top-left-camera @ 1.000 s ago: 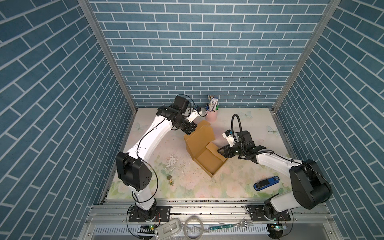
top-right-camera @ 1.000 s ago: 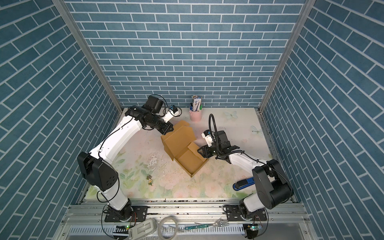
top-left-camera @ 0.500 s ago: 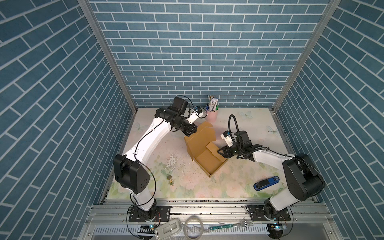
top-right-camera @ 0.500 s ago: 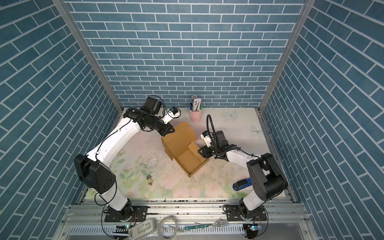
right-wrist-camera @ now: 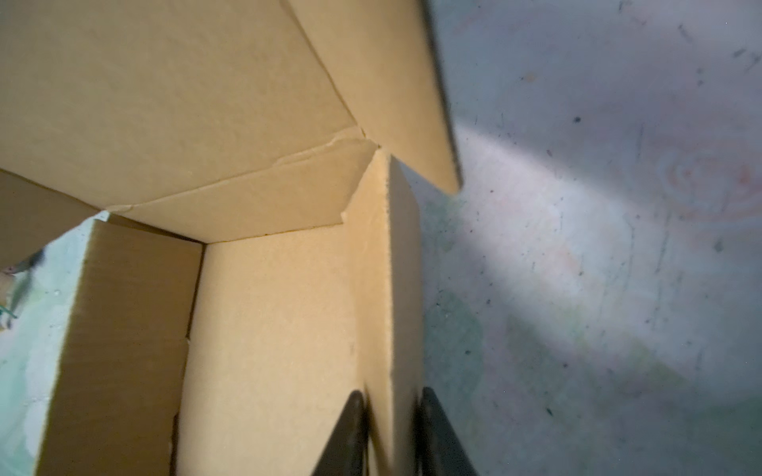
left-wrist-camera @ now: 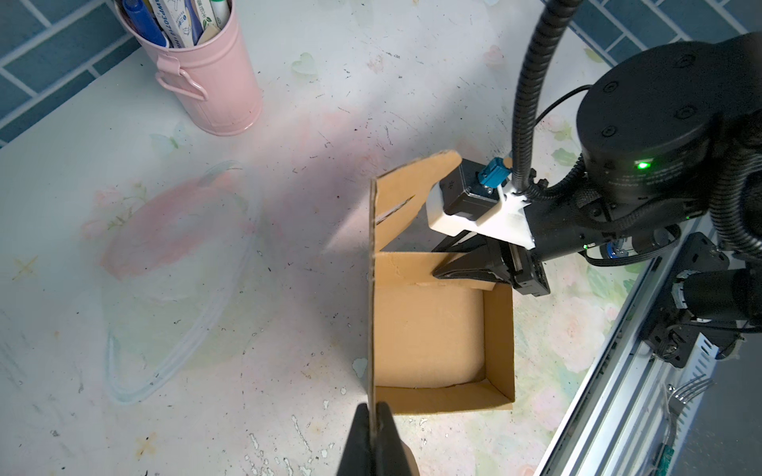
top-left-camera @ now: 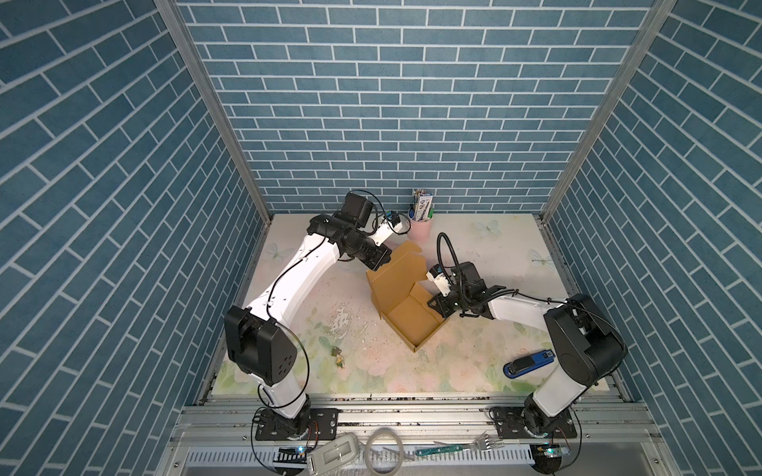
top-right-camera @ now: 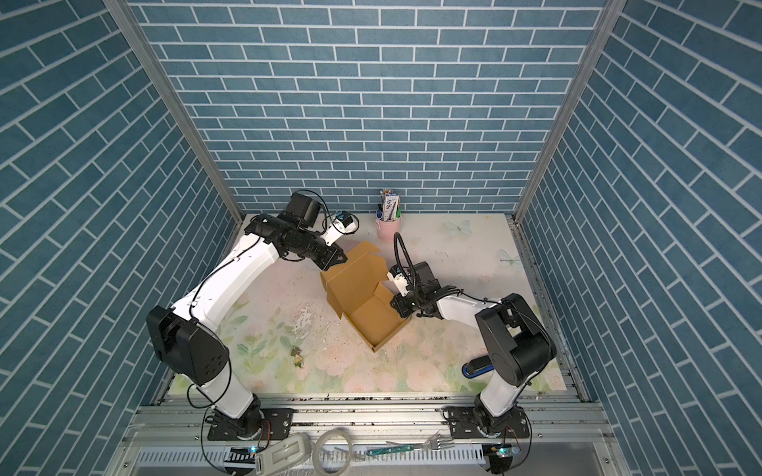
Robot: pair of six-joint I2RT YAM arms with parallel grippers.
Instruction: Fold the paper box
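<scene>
On floral desk [top-left-camera: 474,247], held box [top-left-camera: 412,325] lid raised with left gripper [left-wrist-camera: 374,416] pinched shut on its edge, was closing right gripper on side wall, seemingly to brace the fold.

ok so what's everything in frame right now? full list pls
paper box: 1, plain brown, middle of the table, tray formed, lid standing open
table: 1, pale floral surface, inside blue brick-pattern walls
pink cup: 1, pink, back edge of the table, pens inside
stapler-like tool: 1, blue and black, front right of the table
small figure: 1, greenish, front left of the table; too small to identify
fork: 1, silver with a teal handle, front rail
white casing: 1, white-grey, front rail
clear ring: 1, translucent, front rail beside the casing
left gripper: 1, black, shut on the lid's edge
right gripper: 1, black, closing on the box's side wall
</scene>
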